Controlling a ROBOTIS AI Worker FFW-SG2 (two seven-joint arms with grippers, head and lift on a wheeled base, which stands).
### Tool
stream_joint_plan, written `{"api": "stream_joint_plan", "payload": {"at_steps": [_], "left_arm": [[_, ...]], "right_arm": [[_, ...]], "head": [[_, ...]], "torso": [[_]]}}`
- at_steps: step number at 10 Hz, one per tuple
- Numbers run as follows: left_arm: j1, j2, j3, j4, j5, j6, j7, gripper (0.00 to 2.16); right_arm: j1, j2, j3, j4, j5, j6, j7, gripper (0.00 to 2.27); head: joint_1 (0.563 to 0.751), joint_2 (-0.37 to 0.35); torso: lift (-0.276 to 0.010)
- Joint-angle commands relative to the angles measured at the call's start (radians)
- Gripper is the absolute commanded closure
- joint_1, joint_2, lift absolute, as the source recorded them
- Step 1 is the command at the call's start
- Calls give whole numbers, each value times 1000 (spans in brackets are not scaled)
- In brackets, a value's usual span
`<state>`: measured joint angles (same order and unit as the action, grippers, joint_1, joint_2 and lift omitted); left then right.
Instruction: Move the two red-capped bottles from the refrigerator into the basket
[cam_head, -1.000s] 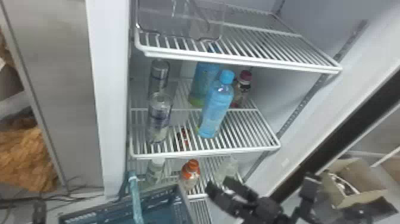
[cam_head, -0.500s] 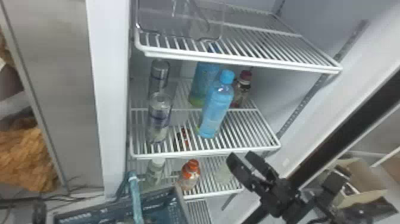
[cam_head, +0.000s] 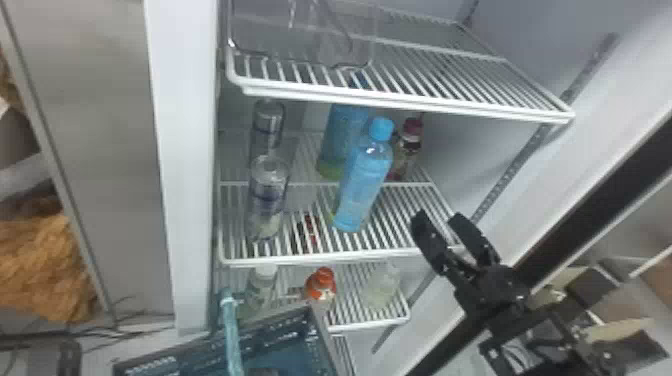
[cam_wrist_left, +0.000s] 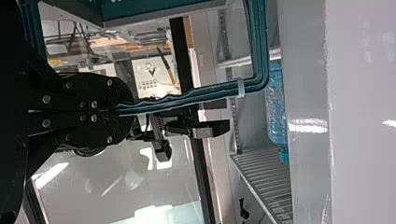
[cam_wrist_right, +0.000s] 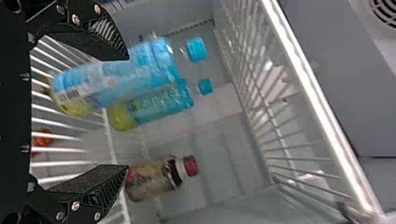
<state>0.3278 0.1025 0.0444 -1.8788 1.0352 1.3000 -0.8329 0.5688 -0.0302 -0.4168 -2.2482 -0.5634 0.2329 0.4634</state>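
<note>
Refrigerator: interior with white wire shelves, the middle shelf (cam_head: 350, 258) carrying most of the bottles.
Basket (cam_head: 282, 324): near left, low before the refrigerator, with none of the bottles visible in it.
Left gripper (cam_wrist_left: 114, 111): clenched on the basket handle (cam_head: 232, 337).
Clear bottles (cam_head: 270, 197): two, left on the middle shelf, one behind the other.
Orange-red-capped bottle (cam_head: 321, 286): on the lower shelf, near the basket; probably one of the two wanted.
Blue-capped bottles (cam_head: 362, 177): two, mid-shelf, upright; the front one stands just beside the sight line to the red cap.
Red-capped bottle (cam_head: 407, 147): far right on the middle shelf, upright, long axis vertical; likely the next target.
Right gripper (cam_head: 437, 217): released, fingers parted and empty, near right of that bottle and clearly the nearer hand. The bottle lies ahead, towards the far side, off the gap's centre and more in line with the right finger, with the blue ones towards the left finger. The approach probably wants a small shift right, or it may nudge them.
</note>
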Motion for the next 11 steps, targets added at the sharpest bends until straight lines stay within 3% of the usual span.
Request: {"api": "stream_joint_plan", "payload": {"at_steps": [1, 11], "left_arm": [[1, 0, -3, 0, 4, -2, 0, 1202], [6, 0, -5, 0, 2, 13, 6, 1202]], "right_arm": [[-19, 1, -2, 11, 15, -17, -16, 206], [-345, -19, 8, 276, 294, 22, -72, 194]], "head": [[695, -350], [695, -350]], "torso": [[0], [0]]}}
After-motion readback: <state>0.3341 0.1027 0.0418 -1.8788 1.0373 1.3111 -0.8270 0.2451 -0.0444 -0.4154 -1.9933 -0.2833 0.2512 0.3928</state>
